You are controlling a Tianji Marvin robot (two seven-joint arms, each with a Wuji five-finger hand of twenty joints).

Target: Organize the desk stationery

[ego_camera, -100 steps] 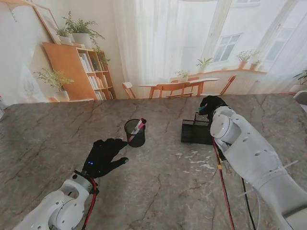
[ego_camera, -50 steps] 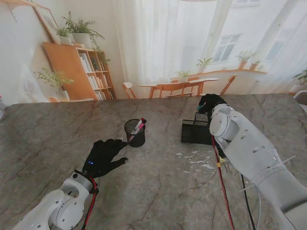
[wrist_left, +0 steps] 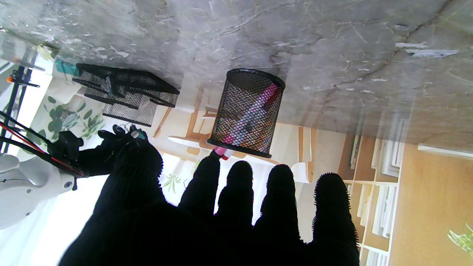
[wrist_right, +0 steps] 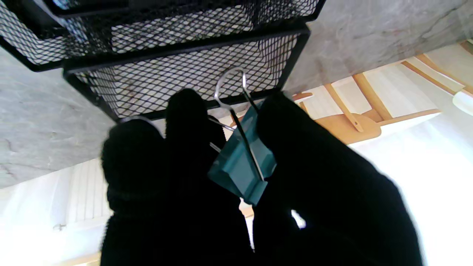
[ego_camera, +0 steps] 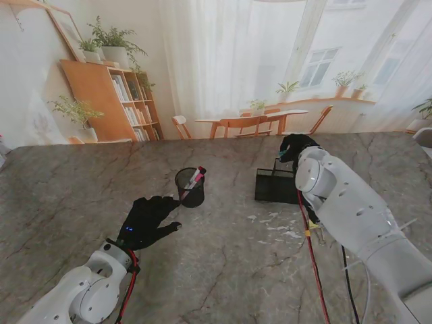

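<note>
The main risk is the teal binder clip [wrist_right: 240, 166] slipping or snagging: its wire handles poke toward the rim of the black mesh tray [wrist_right: 177, 79], and if one catches in the mesh on release, the clip could hang on the rim or drop outside. The right hand [ego_camera: 295, 146], upper right of centre in the stand view, grasps the clip between thumb and fingers [wrist_right: 188, 122], right at the tray's edge. The left hand [ego_camera: 145, 219] rests with its fingers spread and holds nothing, near the mesh pen cup [ego_camera: 190, 187].
</note>
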